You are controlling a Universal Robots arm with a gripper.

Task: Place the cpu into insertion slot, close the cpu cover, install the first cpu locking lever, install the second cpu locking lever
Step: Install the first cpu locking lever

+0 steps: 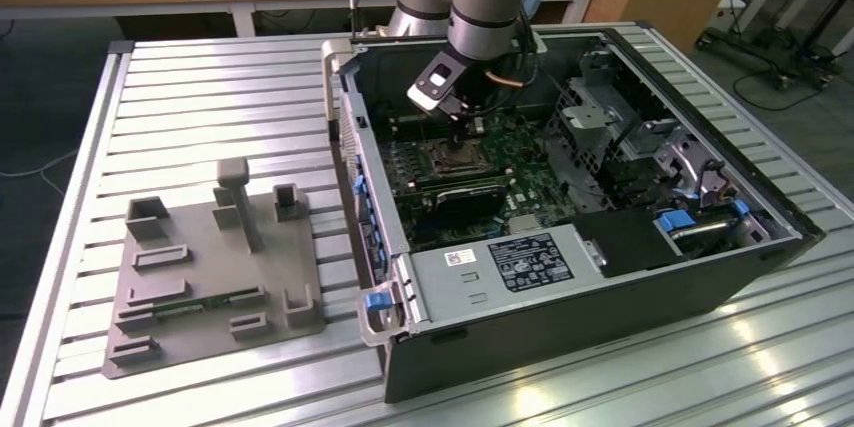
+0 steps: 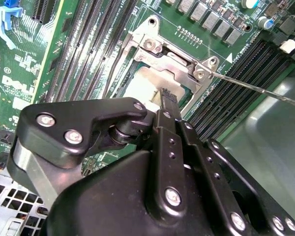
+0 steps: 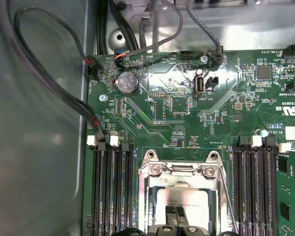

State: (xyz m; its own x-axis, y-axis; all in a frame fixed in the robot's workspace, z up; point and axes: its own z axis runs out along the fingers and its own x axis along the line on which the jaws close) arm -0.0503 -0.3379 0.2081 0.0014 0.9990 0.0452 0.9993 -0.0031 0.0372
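Note:
The cpu [image 3: 187, 199], a silvery-tan square chip, lies flat in the insertion slot [image 1: 454, 157] on the green motherboard; it is seen in both wrist views [image 2: 145, 81]. The silver cpu cover [image 3: 179, 170] appears to lie down around the chip, which shows through its window. My gripper [image 3: 175, 216] hangs directly over the chip, its two black fingertips pressed together and holding nothing, at or just above the chip's top. In the exterior view the gripper [image 1: 470, 132] reaches down into the open case. One thin locking lever [image 2: 255, 89] sticks out free beside the socket [image 3: 228, 201].
Long black memory slots [image 3: 110, 191] flank the socket on both sides. Dark cables [image 3: 49, 83] run along the case floor by the board's edge. The silver-grey power-supply box [image 1: 527, 262] fills the case's near end. A grey fixture plate [image 1: 214, 267] lies on the slatted table.

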